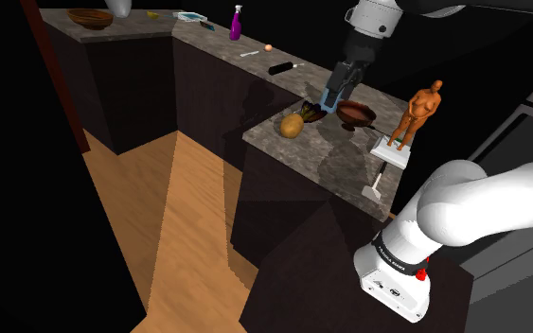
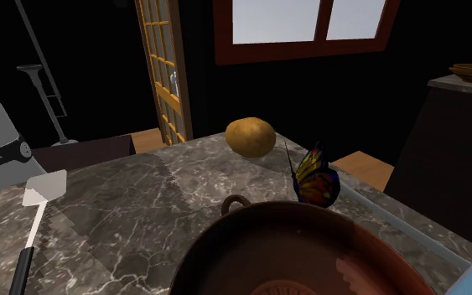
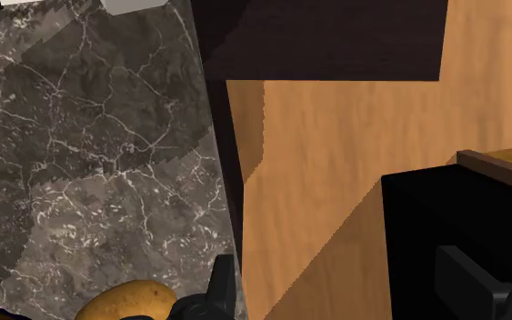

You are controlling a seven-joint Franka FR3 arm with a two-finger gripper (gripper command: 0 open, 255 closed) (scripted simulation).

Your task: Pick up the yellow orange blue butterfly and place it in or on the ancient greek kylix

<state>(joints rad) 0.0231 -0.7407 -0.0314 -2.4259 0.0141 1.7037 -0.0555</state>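
The butterfly (image 2: 316, 178), with yellow, orange and blue wings edged in black, stands upright on the marble counter (image 2: 125, 218), just past the kylix rim. The kylix (image 2: 301, 251) is a wide reddish-brown bowl with a loop handle. In the shoulder view my gripper (image 1: 331, 98) hangs high up by the counter's edge, well clear of the butterfly (image 1: 311, 113) and the kylix (image 1: 357, 113). Its fingers stand apart and hold nothing.
A potato (image 2: 251, 137) lies beyond the butterfly near the counter's edge. A spatula (image 2: 37, 201) rests near the stand. An orange figurine (image 1: 416, 112) on a white base stands beside the kylix. Wooden floor (image 3: 336, 182) drops away past the counter edge.
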